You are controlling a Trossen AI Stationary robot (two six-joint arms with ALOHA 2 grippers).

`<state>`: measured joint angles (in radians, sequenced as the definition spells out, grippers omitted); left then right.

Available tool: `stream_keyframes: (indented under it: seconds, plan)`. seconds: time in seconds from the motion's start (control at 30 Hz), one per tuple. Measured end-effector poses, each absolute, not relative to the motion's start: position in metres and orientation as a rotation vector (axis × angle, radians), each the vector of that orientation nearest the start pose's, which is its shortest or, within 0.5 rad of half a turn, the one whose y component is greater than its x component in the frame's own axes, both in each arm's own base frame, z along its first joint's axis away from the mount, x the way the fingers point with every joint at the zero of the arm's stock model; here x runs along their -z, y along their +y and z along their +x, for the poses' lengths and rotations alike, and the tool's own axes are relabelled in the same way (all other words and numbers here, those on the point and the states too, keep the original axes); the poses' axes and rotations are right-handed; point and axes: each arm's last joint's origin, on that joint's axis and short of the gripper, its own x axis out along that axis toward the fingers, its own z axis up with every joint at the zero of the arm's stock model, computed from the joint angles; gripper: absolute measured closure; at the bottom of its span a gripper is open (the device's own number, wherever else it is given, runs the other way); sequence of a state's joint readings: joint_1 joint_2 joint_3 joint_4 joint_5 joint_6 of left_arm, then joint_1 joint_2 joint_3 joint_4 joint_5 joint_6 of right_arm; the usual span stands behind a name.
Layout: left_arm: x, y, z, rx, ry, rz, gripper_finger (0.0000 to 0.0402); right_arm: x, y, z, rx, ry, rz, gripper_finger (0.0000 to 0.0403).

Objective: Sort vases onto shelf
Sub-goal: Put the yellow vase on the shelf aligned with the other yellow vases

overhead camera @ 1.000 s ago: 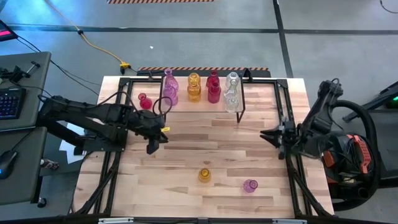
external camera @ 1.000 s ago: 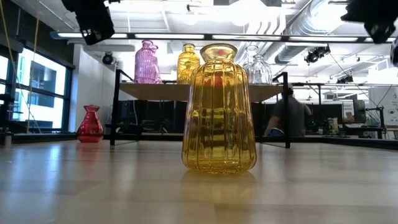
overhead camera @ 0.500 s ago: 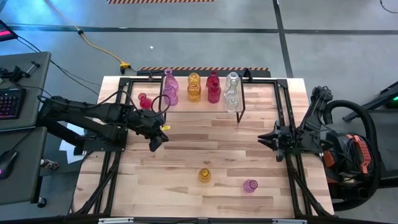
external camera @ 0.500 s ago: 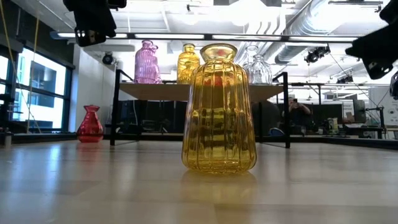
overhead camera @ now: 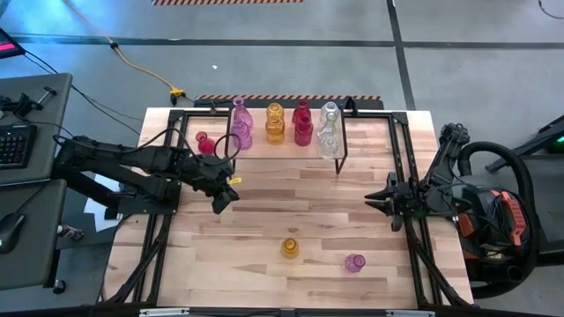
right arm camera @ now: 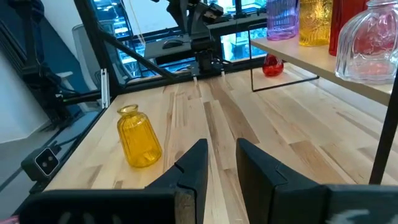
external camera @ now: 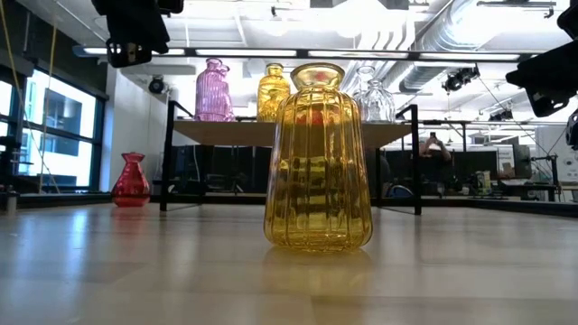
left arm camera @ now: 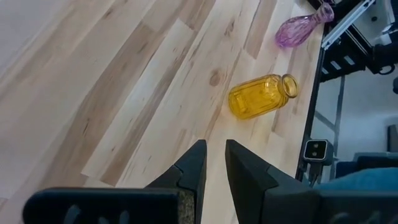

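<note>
No legible markings; left gripper and right gripper, fingers narrowly parted and empty, flank open tabletop between shelf and yellow vase.

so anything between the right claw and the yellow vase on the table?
Nothing visible. Bare tabletop lies between the right claw and the yellow vase; the pink vase sits off to the side.
</note>
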<state>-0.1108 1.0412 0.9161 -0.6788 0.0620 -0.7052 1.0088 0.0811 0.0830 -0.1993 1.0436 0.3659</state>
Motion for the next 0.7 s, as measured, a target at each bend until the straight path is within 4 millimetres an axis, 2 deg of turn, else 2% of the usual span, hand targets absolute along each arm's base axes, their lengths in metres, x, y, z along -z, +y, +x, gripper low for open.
stream_keyframes:
  seconds: [0.3,0.7]
  plan:
    - [-0.303,-0.026,0.213,-0.072,0.663,-0.649,0.0348,-0.169,0.056,0.065,0.052,0.095,0.191,0.0336]
    - [-0.318,-0.040,0.220,-0.041,0.459,-0.425,0.0348,-0.169,0.057,0.065,0.048,0.096,0.188,0.0336]
